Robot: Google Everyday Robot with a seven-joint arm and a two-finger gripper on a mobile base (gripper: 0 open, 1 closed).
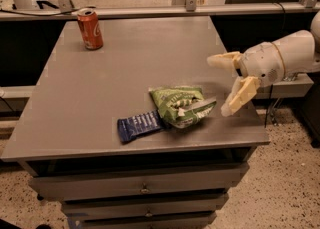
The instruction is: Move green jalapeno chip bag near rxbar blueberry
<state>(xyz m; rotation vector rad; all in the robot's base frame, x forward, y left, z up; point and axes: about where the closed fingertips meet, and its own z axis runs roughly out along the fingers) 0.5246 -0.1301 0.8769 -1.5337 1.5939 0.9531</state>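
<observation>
The green jalapeno chip bag (181, 105) lies crinkled on the grey table (100, 83), near its front edge. The rxbar blueberry (138, 125), a dark-blue wrapper, lies just left of the bag, and the bag overlaps its right end. My gripper (218, 85) is open and empty, to the right of the bag and clear of it, above the table's right side. Its cream fingers (241, 95) are spread wide apart.
A red soda can (90, 28) stands upright at the table's far left corner. The table has drawers (145, 189) below its front edge. A metal rail (160, 10) runs behind the table. Speckled floor lies to the right.
</observation>
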